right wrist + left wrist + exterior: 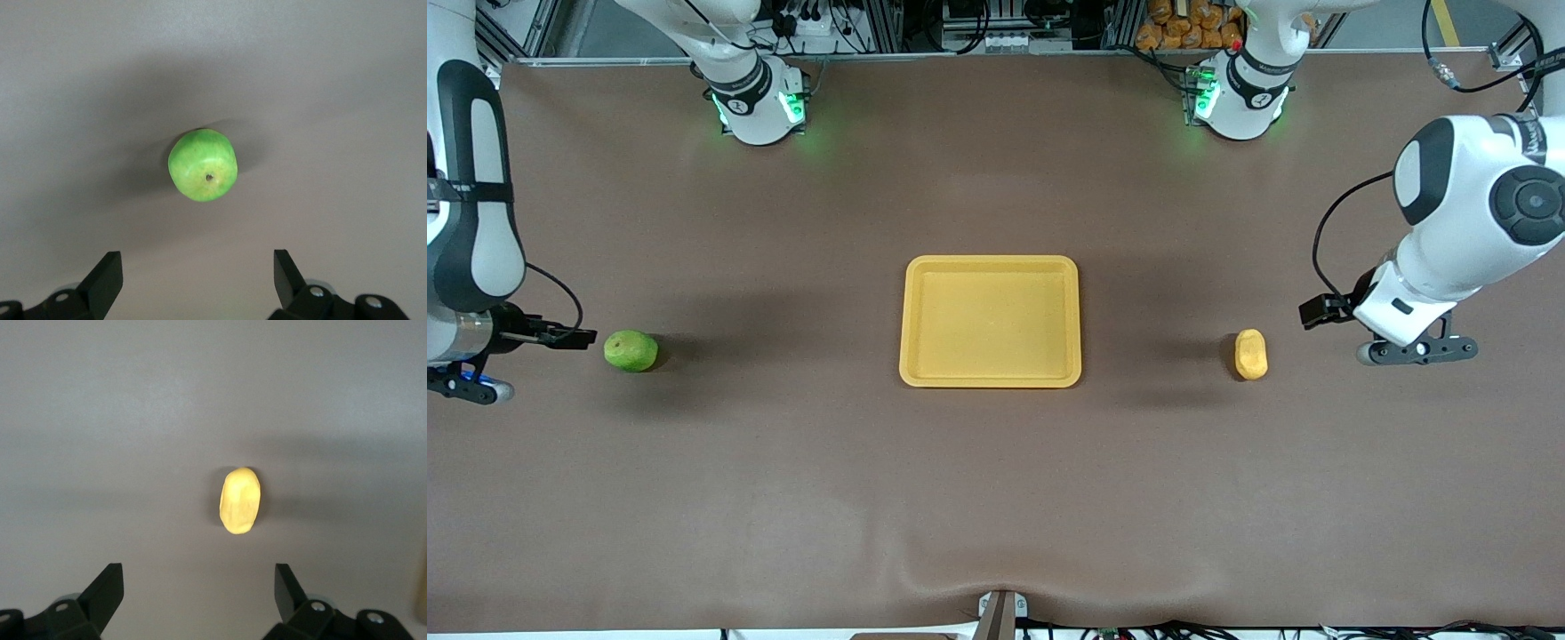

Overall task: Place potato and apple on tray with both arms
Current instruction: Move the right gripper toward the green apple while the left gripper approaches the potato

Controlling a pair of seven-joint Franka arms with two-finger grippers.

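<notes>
The yellow-orange tray (991, 263) lies in the middle of the brown table with nothing in it. The green apple (631, 350) (203, 165) sits toward the right arm's end of the table. The small yellow potato (1251, 354) (240, 500) sits toward the left arm's end. My right gripper (467, 386) (198, 263) hangs over bare table just outward of the apple, open, with nothing between its fingers. My left gripper (1421, 350) (199, 577) hangs over bare table outward of the potato, open and holding nothing.
The two arm bases (756, 102) (1240, 98) stand at the table edge farthest from the front camera. A small bracket (1000, 613) sits at the nearest edge. Bare brown mat lies between each fruit and the tray.
</notes>
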